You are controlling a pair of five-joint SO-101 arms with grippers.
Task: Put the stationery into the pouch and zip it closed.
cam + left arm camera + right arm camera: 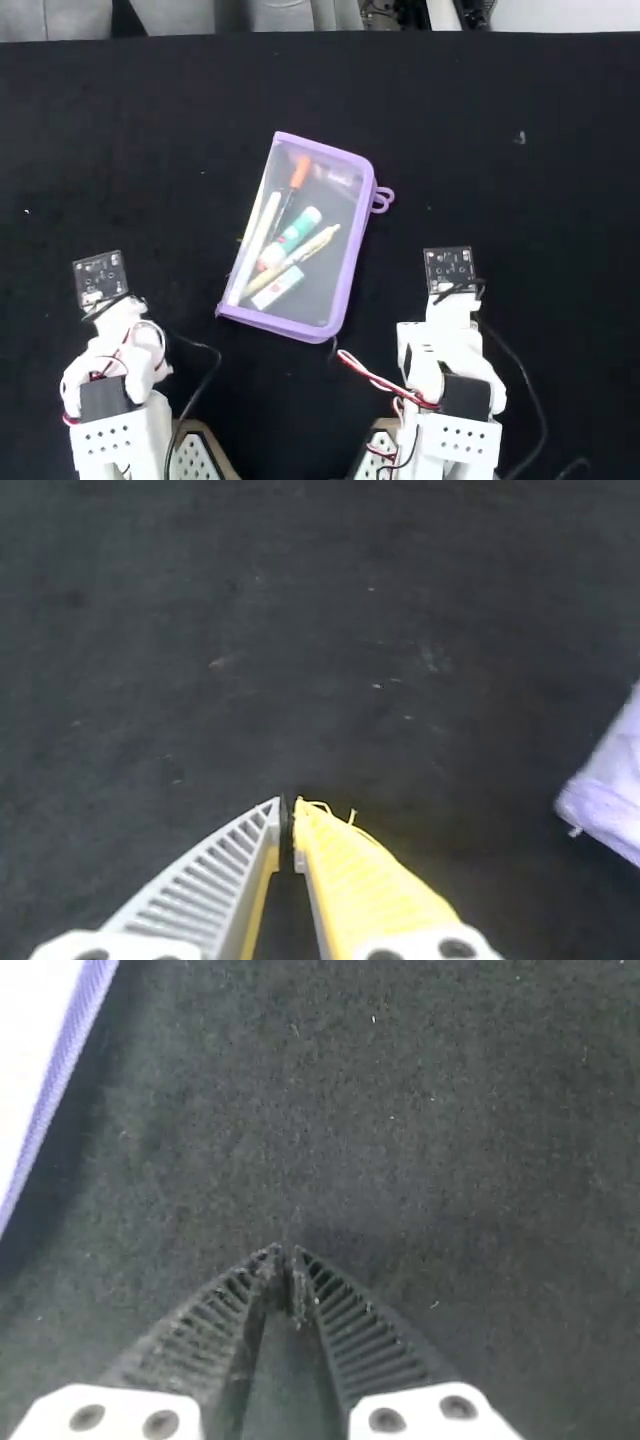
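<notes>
A clear pouch with a purple zip border [296, 236] lies tilted in the middle of the black table, its zip pull ring [383, 199] at the far right corner. Inside it I see several pens and markers [288, 240], one with an orange cap. My left gripper [290, 815] is shut over bare cloth near the front left, with a purple corner of the pouch [605, 790] off to its side. My right gripper [285, 1260] is shut too, empty, just right of the pouch's purple edge [60, 1070].
Both arms rest folded at the table's near edge, the left arm [110, 370] and the right arm [448, 360], each with loose cables beside its base. The black tablecloth [520, 140] stretches bare around the pouch.
</notes>
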